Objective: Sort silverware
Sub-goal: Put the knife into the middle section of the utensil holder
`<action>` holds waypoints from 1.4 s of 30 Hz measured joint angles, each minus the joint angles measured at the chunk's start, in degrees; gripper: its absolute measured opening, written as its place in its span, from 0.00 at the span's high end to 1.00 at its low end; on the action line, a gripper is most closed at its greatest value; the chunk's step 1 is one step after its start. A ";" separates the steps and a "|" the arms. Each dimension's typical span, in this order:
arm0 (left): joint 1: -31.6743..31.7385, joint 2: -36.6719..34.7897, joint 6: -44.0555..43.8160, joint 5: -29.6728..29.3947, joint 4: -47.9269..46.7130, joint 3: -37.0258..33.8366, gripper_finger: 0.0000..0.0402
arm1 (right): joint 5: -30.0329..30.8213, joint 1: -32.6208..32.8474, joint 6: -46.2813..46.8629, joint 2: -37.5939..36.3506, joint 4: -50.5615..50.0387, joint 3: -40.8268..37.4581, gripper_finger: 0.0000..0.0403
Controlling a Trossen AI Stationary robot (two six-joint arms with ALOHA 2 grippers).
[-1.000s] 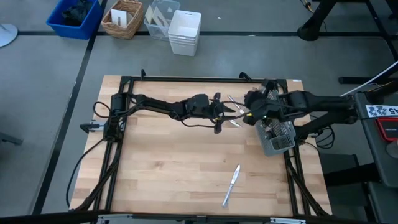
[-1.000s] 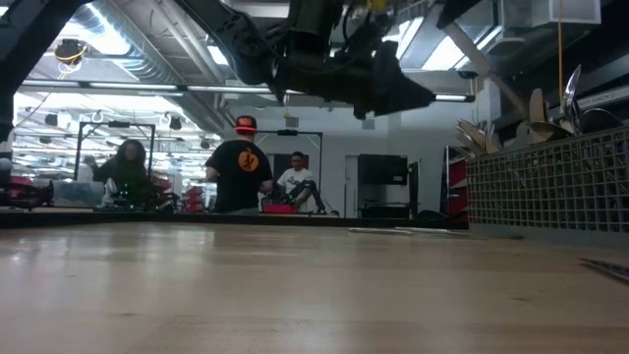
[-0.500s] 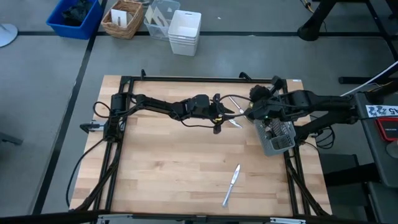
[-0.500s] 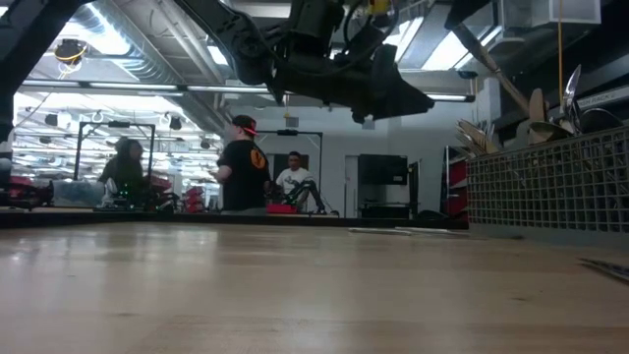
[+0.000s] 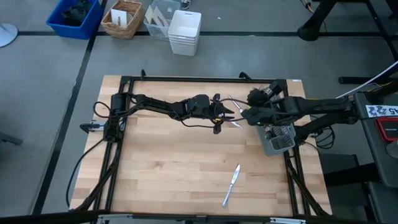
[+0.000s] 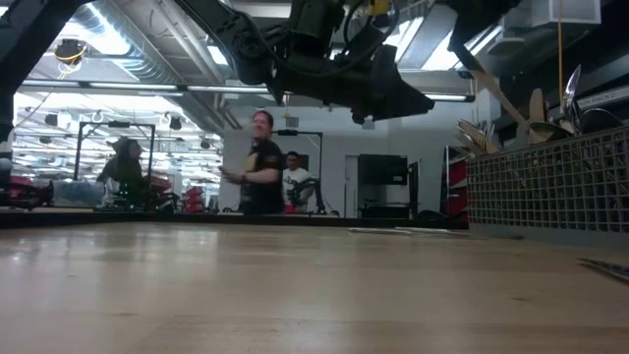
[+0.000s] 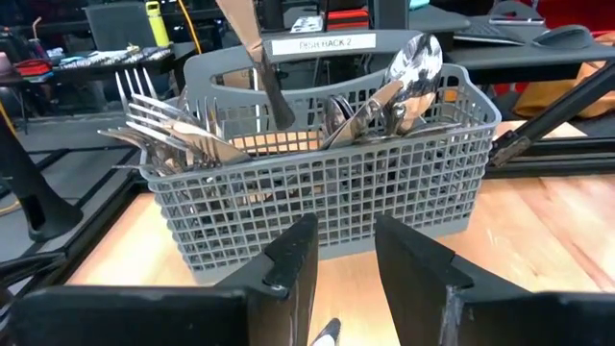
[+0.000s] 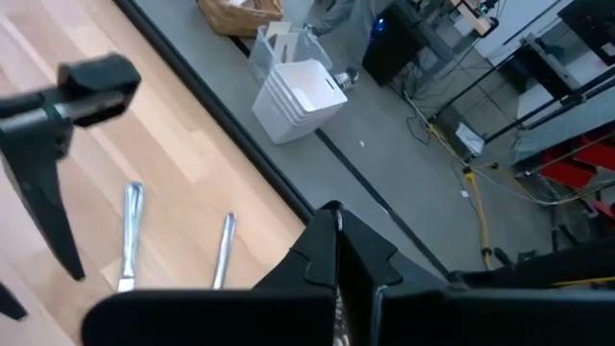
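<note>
Right hand (image 5: 247,114) drifts slightly, fingers together, empty. Left hand (image 5: 227,112) apart. Caddy (image 7: 327,183) mostly full; knife (image 5: 231,184) at 6 o'clock, pieces (image 8: 130,235) left on worktop (image 5: 174,168).

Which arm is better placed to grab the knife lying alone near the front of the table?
Probably the left. Its tool is open and empty, while the right tool is shut beside the caddy. The left hangs closer to the lone knife.

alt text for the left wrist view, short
A grey mesh cutlery caddy fills the view, holding forks at one end and spoons toward the other. The left gripper sits open in front of it, above the wooden table.
</note>
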 joint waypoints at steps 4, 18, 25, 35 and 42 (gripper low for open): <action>0.00 0.00 0.00 0.00 -0.41 0.00 0.75 | 0.07 -0.02 0.04 -0.32 1.61 -0.04 1.00; -0.02 0.07 -0.04 0.00 -1.52 0.00 0.75 | 6.47 0.00 12.98 -4.93 1.33 -9.63 1.00; -0.02 0.07 -0.02 0.00 -1.73 0.00 0.75 | 8.02 0.00 22.48 -11.02 2.31 -19.12 1.00; -0.02 0.07 -0.02 0.00 -2.14 0.00 0.75 | 5.99 -0.04 29.52 -15.78 4.18 -29.00 0.97; -0.02 0.07 -0.03 0.00 -2.63 -0.02 0.75 | -3.14 -0.07 29.19 -15.80 4.32 -29.70 0.90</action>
